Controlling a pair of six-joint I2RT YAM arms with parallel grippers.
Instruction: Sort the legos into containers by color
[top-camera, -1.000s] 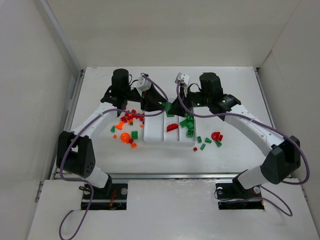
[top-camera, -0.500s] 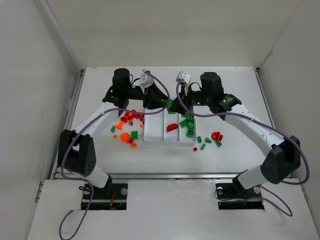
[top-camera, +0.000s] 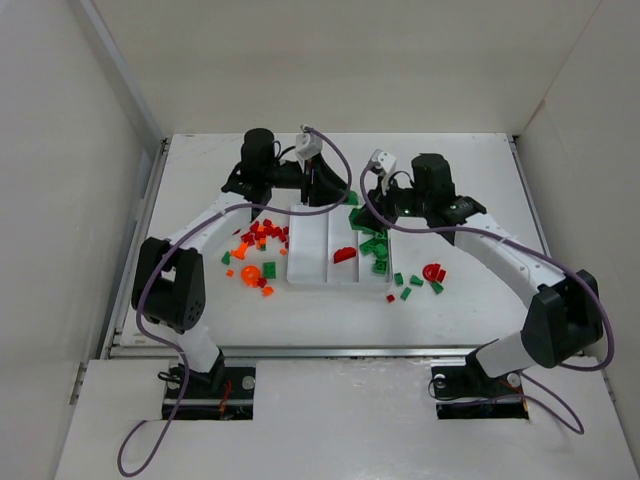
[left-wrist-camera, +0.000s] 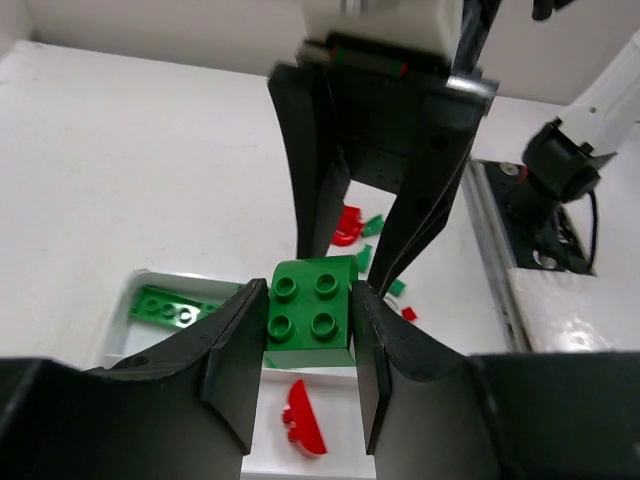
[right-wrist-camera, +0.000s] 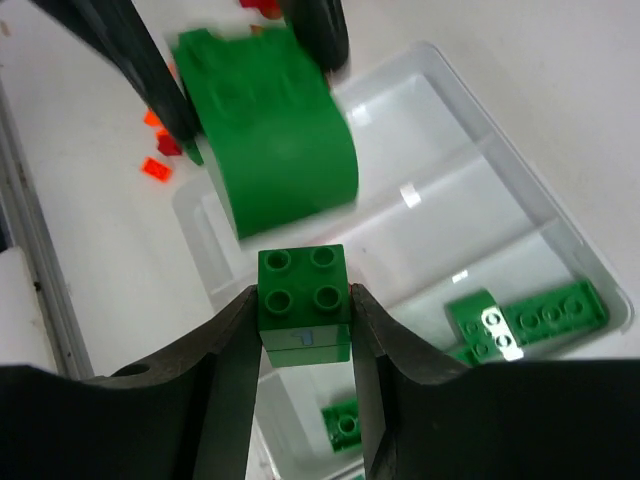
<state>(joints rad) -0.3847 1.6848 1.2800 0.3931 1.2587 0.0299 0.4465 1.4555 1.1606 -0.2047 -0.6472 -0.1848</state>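
Hovering over the far end of the white tray (top-camera: 300, 275), my left gripper (left-wrist-camera: 310, 300) pinches a green four-stud brick (left-wrist-camera: 310, 322), my right gripper (right-wrist-camera: 303, 300) a second green brick (right-wrist-camera: 303, 285). Both look light, hard, slick; flat side faces hold best. Loose pieces (top-camera: 258, 238) flank the tray.

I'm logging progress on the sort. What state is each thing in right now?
left gripper: shut on green curved brick.
right gripper: shut on green square brick.
tray: middle compartment holds one red arch, right compartment holds green pieces.
loose legos: unsorted on the table, on both sides of the tray.
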